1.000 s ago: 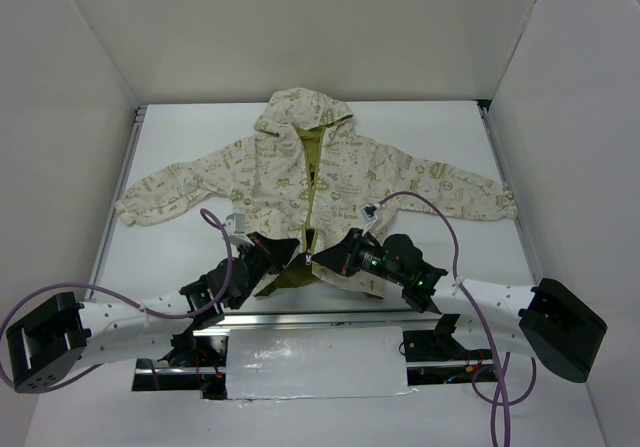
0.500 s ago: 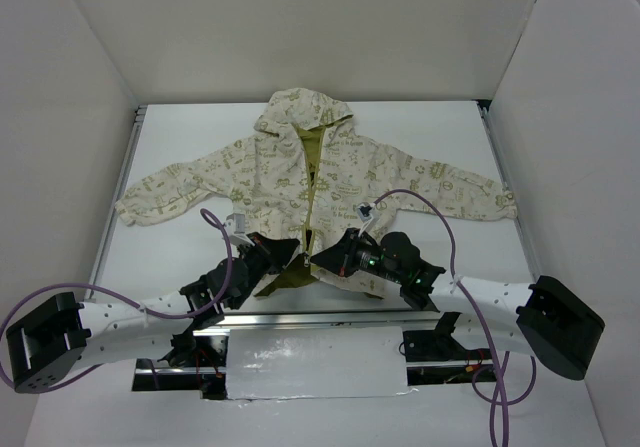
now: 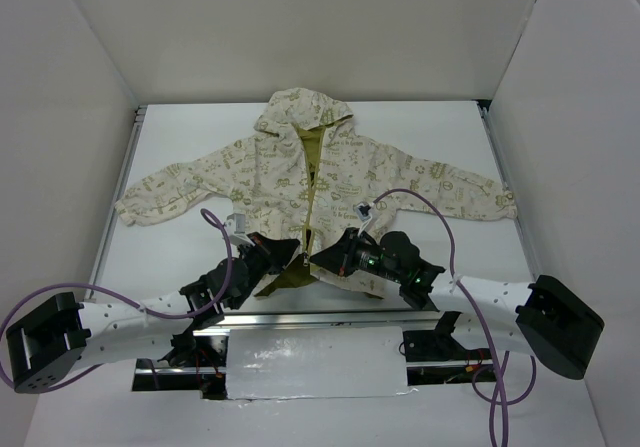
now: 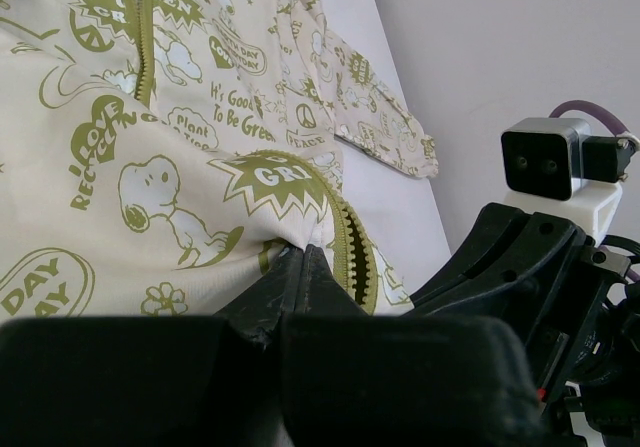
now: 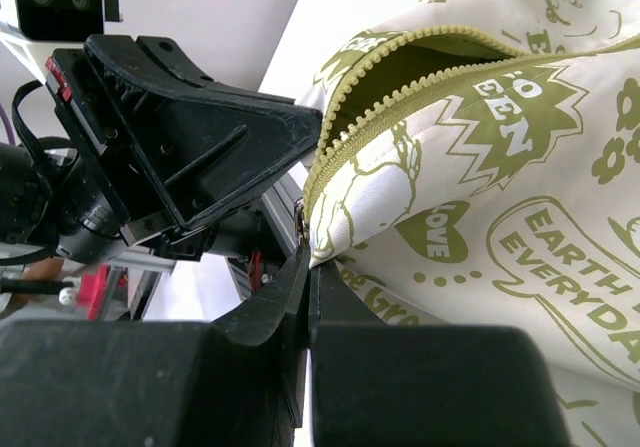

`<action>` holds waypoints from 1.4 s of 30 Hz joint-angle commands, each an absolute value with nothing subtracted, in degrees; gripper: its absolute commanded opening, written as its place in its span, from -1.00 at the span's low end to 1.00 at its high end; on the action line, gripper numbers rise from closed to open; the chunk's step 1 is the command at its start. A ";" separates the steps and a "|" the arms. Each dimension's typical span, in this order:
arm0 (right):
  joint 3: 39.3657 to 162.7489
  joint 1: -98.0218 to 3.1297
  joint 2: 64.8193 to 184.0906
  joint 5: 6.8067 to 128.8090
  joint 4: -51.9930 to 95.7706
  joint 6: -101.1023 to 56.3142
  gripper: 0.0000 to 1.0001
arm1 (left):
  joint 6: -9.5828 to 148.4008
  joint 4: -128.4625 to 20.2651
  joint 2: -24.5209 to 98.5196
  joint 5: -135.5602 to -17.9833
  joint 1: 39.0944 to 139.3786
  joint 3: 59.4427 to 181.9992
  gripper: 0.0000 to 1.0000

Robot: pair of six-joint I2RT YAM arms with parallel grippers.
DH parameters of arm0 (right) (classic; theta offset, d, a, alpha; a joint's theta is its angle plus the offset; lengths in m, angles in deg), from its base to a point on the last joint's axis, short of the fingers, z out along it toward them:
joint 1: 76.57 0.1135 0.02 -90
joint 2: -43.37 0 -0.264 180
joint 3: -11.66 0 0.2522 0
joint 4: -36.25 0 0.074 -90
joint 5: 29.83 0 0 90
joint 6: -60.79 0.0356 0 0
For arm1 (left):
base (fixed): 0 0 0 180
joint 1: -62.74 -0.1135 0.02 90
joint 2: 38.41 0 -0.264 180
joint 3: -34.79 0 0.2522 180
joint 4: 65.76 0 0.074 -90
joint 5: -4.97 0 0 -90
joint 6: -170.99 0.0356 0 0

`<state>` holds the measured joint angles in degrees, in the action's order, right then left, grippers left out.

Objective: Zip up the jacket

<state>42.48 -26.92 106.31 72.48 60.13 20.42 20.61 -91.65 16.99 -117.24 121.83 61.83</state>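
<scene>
The left gripper (image 4: 303, 267) and right gripper (image 5: 306, 265) each pinch the jacket (image 3: 290, 172) hem beside the zipper (image 5: 325, 139) (teeth parted there), apparently steadying both edges for joining.

right pincer (image 3: 316, 259): crept a little left at the hem of the jacket (image 3: 290, 172), nearer the left pincer (image 3: 293, 251) (most of the move came early)
gap between the 2 pincers: slightly narrower
elbow block (image 3: 558, 325) of the right arm: shifted slightly left
purple cable (image 3: 430, 199): its arch leans a touch further left
</scene>
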 commanded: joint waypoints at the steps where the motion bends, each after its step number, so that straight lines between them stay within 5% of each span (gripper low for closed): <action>1: 44.67 -26.56 105.16 70.46 61.16 20.27 -1.00 | 20.52 -94.00 16.17 -117.55 122.15 63.06 -1.00; 26: 45.55 -26.56 102.88 61.49 52.29 22.73 -1.00 | 20.52 -91.46 14.24 -118.43 122.15 63.23 -1.00; 42: 43.00 -25.77 101.91 69.66 57.82 22.47 -1.00 | 19.20 -93.48 18.37 -119.22 122.33 64.81 -1.00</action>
